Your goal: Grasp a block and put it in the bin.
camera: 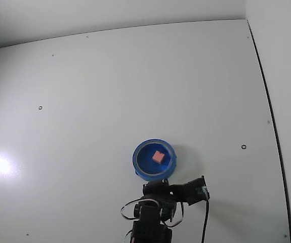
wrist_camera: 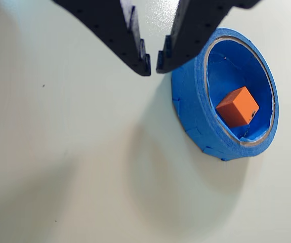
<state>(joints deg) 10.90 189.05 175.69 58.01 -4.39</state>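
Block [wrist_camera: 238, 106] already lies inside the bin [wrist_camera: 188, 101], so the empty, nearly closed claw [wrist_camera: 153, 65] should lift clear without nudging the rim.

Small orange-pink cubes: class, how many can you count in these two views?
1. The small orange-pink cube lies inside the round blue bin; no others show.

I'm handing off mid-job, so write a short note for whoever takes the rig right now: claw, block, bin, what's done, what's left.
Claw: empty, tips nearly touching, held just outside the bin's rim in the wrist view.
Block: lying inside the bin, clear of the inner wall. The fixed view also shows the block inside the bin.
Done: block is in the bin.
Left: nothing but backing the arm away; no other block shows on the table.
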